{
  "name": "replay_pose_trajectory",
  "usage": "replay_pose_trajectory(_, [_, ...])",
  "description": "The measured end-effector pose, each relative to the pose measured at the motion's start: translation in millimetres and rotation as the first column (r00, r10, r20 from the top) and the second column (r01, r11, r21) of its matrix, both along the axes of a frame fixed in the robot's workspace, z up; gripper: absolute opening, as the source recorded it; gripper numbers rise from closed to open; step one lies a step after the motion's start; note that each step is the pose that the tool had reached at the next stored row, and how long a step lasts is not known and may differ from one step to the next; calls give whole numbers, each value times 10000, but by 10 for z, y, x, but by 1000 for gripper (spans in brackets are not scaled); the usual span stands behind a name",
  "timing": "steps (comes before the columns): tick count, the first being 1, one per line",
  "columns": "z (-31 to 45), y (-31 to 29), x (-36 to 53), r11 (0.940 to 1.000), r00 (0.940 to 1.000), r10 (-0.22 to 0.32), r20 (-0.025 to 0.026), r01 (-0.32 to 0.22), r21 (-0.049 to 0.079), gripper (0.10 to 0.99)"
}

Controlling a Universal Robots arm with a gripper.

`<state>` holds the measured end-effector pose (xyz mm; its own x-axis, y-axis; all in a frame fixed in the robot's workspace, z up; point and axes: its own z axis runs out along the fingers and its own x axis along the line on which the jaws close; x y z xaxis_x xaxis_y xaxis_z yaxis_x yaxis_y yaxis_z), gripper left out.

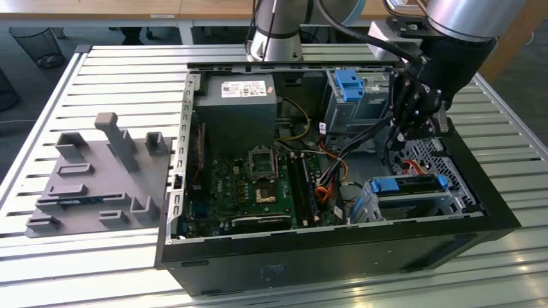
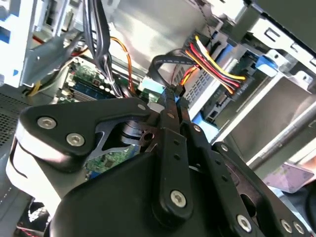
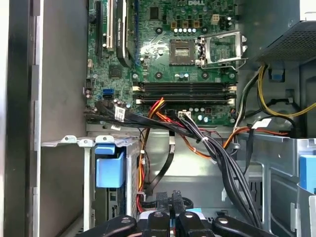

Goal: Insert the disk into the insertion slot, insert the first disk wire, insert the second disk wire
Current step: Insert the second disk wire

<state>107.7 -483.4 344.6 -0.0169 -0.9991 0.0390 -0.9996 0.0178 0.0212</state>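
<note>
Table: a silver slatted table [image 1: 120, 70] held an open black computer case [image 1: 342, 247].
Gripper: the gripper [image 2: 170, 93] hung inside the case, near the case's edge on the exterior view's right. Its two fingers were squeezed together on the end of a flat black wire [image 2: 157, 60].
Disk: the disk [image 1: 409, 184], with its bright blue frame, sat in the insertion slot [image 1: 428, 205].
Slot: it was in the case's front corner on the exterior view's right, just below the gripper.
Other wires: red and yellow wires [image 2: 217, 69] ran next to the black wire.
Green board: it [image 1: 256, 186] lay flat in the middle of the case.
Grey holder plate: it [image 1: 94, 186] sat on the table beside the case, on the exterior view's left.
</note>
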Motion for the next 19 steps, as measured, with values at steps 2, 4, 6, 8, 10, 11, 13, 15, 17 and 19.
replay_pose_trajectory(2, [-6, -5, 0, 10000, 10000, 1, -1, -1, 3, 149])
replay_pose_trajectory(4, [-11, -20, 0, 10000, 10000, 0, -1, 0, 1, 149])
replay_pose_trajectory(6, [-18, -47, 0, 10000, 10000, 0, -1, 0, 2, 149])
replay_pose_trajectory(8, [-25, -80, 0, 10000, 10000, 1, -1, -1, 6, 149])
replay_pose_trajectory(10, [-33, -111, 0, 10000, 10000, 0, -1, 0, 50, 149])
replay_pose_trajectory(11, [-36, -126, 0, 10000, 10000, 1, 0, -1, 91, 149])
replay_pose_trajectory(13, [-42, -154, 1, 9998, 10000, 1, -1, -1, 201, 149])
replay_pose_trajectory(15, [-45, -183, 1, 9990, 10000, 1, -1, -1, 436, 149])
replay_pose_trajectory(17, [-48, -208, 1, 9968, 10000, 1, -1, -1, 794, 149])
replay_pose_trajectory(19, [-50, -236, 1, 9958, 10000, 0, 0, 0, 914, 149])
